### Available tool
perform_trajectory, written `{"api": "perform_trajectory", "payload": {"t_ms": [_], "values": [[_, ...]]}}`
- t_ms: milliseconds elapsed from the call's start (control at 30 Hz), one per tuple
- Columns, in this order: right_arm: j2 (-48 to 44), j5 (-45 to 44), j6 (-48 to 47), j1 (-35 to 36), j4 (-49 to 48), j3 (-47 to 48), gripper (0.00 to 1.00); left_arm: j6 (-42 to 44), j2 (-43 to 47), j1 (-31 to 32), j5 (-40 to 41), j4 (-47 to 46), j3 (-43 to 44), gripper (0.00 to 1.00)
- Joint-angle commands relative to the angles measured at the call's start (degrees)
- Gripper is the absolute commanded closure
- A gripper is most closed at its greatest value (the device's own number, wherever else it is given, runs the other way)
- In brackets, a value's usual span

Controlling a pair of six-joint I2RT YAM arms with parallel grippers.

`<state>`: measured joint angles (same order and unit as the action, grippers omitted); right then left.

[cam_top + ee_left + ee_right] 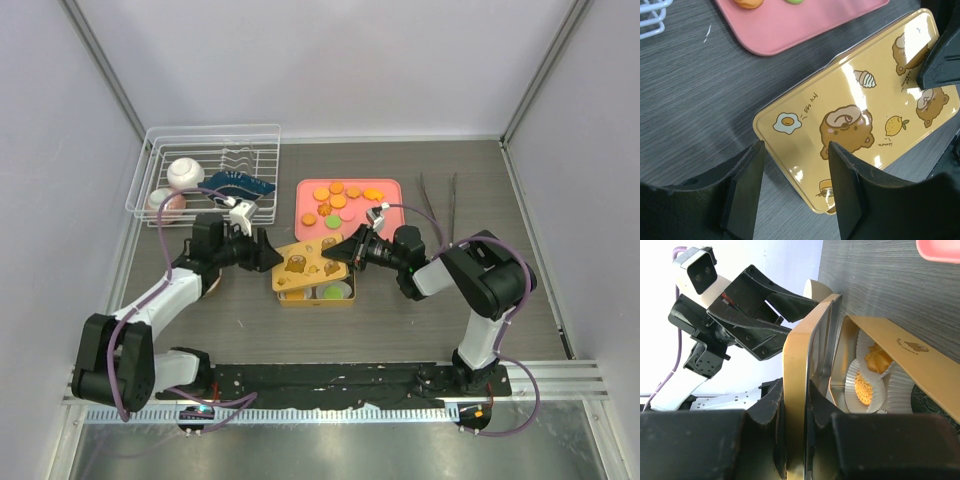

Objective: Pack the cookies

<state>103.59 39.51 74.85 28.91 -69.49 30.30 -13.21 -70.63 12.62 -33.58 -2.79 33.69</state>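
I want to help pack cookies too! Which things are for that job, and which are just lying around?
For the job: cookies on the pink tray; gold tin with paper cups; bear-picture lid, pinched by the right claw; left claw, open beside it.

Just lying about: wire dish rack holding two bowls and a dark blue thing; two thin dark sticks.

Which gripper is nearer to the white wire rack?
Left. The left gripper hovers just in front of the wire rack; the right gripper clamps the tin lid, farther off.
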Motion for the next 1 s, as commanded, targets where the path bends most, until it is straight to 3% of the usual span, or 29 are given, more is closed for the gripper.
{"api": "perform_trajectory", "payload": {"t_ms": [0, 967], "values": [[-0.4, -1.7, -1.9, 0.4, -1.4, 0.0, 0.99, 2.0, 1.5, -0.1, 1.2, 1.8, 2.3, 0.43], [-7.7, -4.5, -9.5, 0.3, 11.7, -1.2, 0.98, 3.7, -2.9, 0.1, -3.1, 2.1, 2.2, 0.38]]}}
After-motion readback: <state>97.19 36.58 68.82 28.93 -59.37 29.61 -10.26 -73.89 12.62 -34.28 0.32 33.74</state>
